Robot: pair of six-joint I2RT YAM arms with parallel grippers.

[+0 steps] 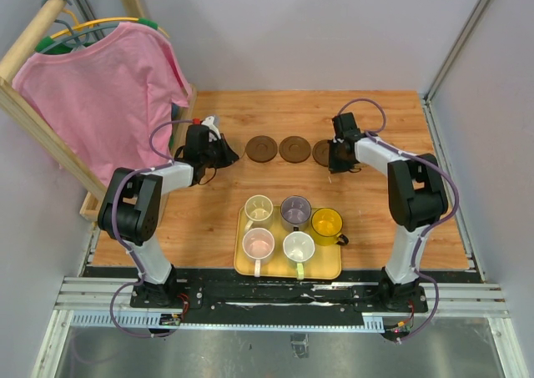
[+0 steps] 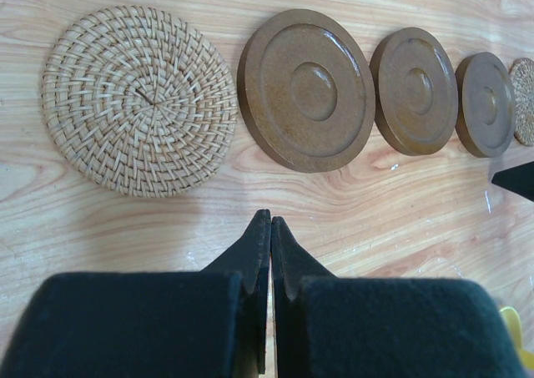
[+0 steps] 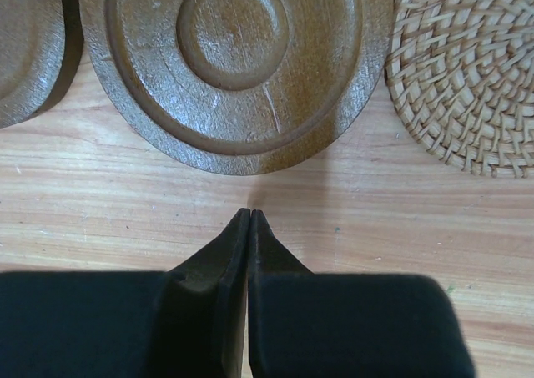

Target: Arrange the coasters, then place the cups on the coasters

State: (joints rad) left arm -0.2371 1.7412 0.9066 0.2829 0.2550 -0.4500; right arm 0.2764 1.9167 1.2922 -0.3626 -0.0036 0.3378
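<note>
Plastic, likely light, stiff, slick: pinch cups on the yellow tray by rim or handle after opening left claw and right claw, both closed tight, empty, beyond it.

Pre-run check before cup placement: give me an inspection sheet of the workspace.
Surface: wooden table.
Job's things: one row, a woven coaster at each end, three dark coasters between; five cups on yellow tray.
Clutter: nothing seen.
Grippers: left gripper and right gripper shut, empty, beside the row.
Cables: purple cables along both arms.
Surroundings: pink shirt on wooden rack, left.
</note>
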